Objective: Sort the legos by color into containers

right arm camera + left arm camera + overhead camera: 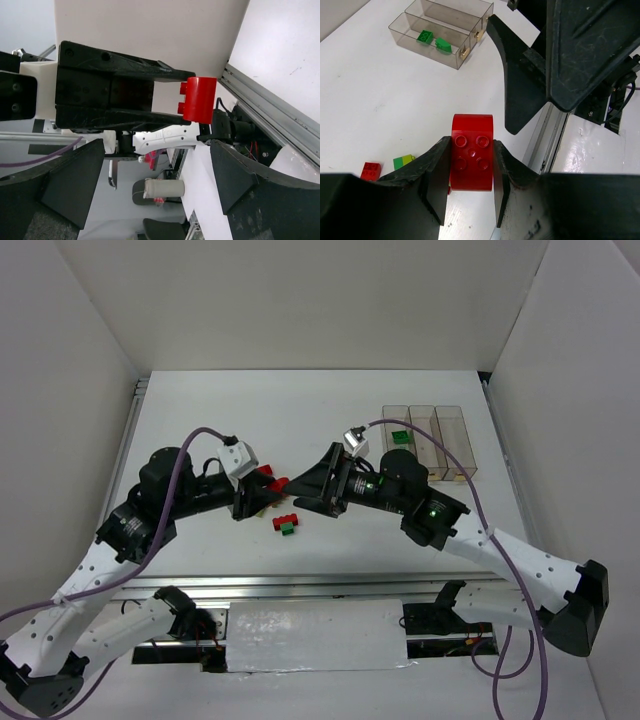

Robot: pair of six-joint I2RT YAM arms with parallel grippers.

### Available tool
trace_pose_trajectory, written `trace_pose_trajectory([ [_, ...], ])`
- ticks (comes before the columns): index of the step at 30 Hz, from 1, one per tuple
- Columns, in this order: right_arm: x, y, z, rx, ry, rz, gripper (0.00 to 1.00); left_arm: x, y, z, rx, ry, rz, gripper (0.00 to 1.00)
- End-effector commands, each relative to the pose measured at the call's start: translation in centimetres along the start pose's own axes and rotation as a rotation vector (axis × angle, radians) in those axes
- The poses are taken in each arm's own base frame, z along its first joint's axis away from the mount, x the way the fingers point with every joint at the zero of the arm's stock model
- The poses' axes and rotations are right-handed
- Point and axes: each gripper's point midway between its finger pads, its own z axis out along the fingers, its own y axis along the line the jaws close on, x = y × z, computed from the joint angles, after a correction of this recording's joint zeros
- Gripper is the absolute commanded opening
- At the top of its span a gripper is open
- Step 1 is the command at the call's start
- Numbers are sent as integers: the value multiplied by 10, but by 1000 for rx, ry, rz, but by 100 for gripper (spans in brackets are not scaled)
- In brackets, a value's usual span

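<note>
My left gripper [471, 145] is shut on a large red lego [471, 152], held above the table; in the top view this gripper [256, 496] and red lego [270, 481] are at mid-table. My right gripper [296, 490] is open and faces the left one, its fingers [520, 75] just beyond the held lego. In the right wrist view the red lego [200, 100] lies ahead of my open right gripper [157, 172], not between its fingers. The three clear containers [450, 443] stand at the back right; the left one holds two green legos [426, 36].
A small red lego [284, 517] and a green lego [288, 529] lie on the table below the grippers; the left wrist view [371, 170] shows another red lego, with a green and yellow-green piece [403, 161]. White walls enclose the table; a metal rail [128, 430] runs along its left edge.
</note>
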Motion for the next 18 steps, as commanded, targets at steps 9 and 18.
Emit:
trace_pose_trajectory([
  [9,-14,-15,17,72,-68,-29,85,-17,-19,-7,92,-72,61,0],
  [18,-6,1,29,-6,-6,-46,42,-11,-19,-5,100,-50,48,0],
])
